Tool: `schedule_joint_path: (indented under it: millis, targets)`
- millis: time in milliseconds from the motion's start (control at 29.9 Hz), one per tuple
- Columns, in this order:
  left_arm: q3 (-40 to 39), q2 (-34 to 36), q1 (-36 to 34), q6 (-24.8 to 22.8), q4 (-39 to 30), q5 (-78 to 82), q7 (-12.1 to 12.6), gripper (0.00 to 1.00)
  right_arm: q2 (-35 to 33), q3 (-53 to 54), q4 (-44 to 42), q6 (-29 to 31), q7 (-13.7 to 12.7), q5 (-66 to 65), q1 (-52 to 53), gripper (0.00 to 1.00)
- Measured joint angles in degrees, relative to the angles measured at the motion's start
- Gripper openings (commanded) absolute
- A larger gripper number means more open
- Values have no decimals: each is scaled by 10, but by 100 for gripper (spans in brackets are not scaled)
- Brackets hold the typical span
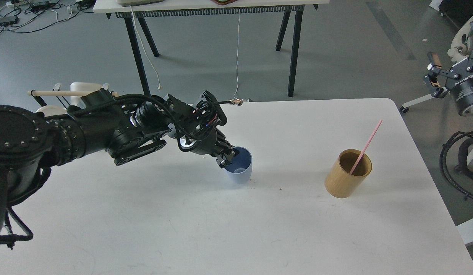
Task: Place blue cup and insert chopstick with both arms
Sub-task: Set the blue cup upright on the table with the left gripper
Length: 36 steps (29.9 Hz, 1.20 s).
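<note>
Left arm: I see it reach in from the left edge across the white table (144, 229), its thick shoulder and elbow filling the lower left corner.
Left gripper (228, 156): it sits at the near-left rim of the blue cup (241, 168), fingers closed on the rim, one finger over the lip; the fingertips are dark and run together, so I cannot make out more detail.
Blue cup: upright on the table near its middle, mouth open toward me, darker blue inside; its left wall is partly hidden by the gripper.
Chopstick (368, 142): leaning in the tan wooden cup (346, 175), upper end tilted up and to the right; its lower end is hidden inside the cup.
Tan wooden cup: upright, well to the right of the blue cup.
Right gripper (446, 72): raised off the table beyond its right edge, fingers spread apart and holding nothing; the arm below it is cut off by the frame edge.
Rack rod (55, 93): a pale wooden rod behind my left arm, partly hidden by it.
Far table (206, 5): only its front edge and black legs show.
</note>
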Motion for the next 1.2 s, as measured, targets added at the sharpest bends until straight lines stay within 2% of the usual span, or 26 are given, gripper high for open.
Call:
schedule_joint_path:
  millis: [67,234,602,1203]
  targets:
    - [0,-7,3,0,10,0,0,0,0,0,0,0,0,0,0,96]
    - [0,-10,10,1,17,1,0,8,0,0,0,0,0,0,0,96]
    - [-1,-4,17,1,11,2,0,10,0,-1,0,0,0,0,0,96]
    - [-3,-4,19,-3,0,-2,0,24,0,-1,0,12,0,0,-3,96]
